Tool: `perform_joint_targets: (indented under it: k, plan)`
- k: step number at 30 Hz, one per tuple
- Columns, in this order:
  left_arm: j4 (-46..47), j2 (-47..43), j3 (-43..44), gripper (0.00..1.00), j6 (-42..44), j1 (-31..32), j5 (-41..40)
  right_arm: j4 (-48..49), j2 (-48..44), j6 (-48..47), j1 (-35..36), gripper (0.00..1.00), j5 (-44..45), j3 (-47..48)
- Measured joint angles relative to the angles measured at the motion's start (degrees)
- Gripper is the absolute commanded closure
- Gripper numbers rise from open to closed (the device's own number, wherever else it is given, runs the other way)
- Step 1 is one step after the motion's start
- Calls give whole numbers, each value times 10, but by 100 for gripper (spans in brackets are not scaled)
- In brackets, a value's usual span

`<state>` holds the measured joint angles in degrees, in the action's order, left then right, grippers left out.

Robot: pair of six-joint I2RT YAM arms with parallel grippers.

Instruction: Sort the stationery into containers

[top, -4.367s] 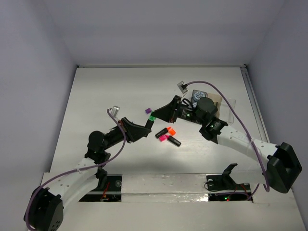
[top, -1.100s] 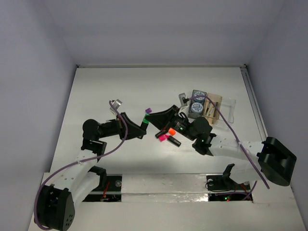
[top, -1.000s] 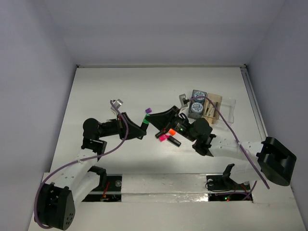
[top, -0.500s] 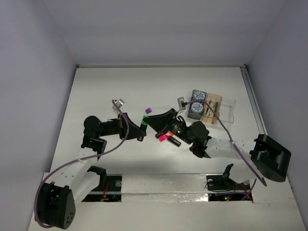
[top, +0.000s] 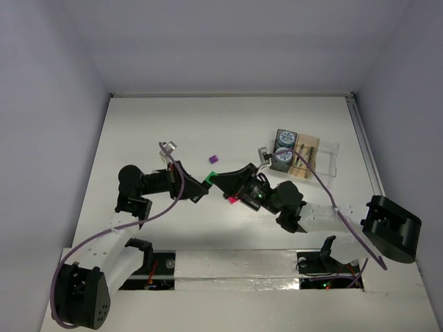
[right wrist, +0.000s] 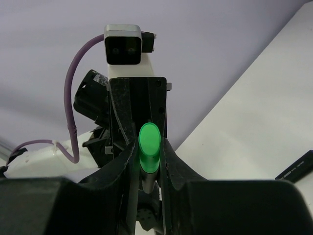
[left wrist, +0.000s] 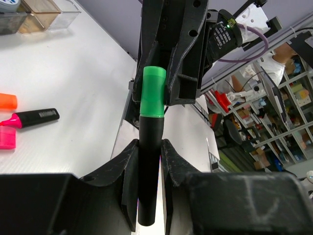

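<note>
Above the table (top: 138, 131), now nearer its front, green-capped highlighter (left wrist: 150, 147): left jaws tight on body, right jaws on cap.

A lab, judging by cluttered equipment shelves (left wrist: 286, 117) behind.

No legible txt in any view. Pink-tipped highlighter (left wrist: 36, 116) lying on table (left wrist: 73, 73): faint pale print along black barrel, too small and blurred to read. Blue-and-white round pieces (top: 284, 137): pattern only, no chars made out. Green-capped marker (left wrist: 152, 98): visible side plain. Bkgd shelving (left wrist: 288, 98), left wrist view: blurred, unreadable.
</note>
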<state>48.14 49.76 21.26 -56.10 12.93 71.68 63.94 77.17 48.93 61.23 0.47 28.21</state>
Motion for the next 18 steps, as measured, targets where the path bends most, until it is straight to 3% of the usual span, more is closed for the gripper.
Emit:
perform_joint_targets:
  k: [13, 15, 16, 18]
  plan:
    - [40, -5, 7, 100, -9, -1, -4, -98, -65, -12, 32, 100, 55, 16]
    - [49, -12, 7, 100, -14, 0, -11, -115, -75, -16, 40, 92, 70, 24]
    - [54, -15, 7, 100, -16, 2, -18, -124, -79, -18, 42, 73, 76, 29]
    - [59, -23, 7, 100, -19, 7, -37, -145, -86, -24, 49, 54, 88, 41]
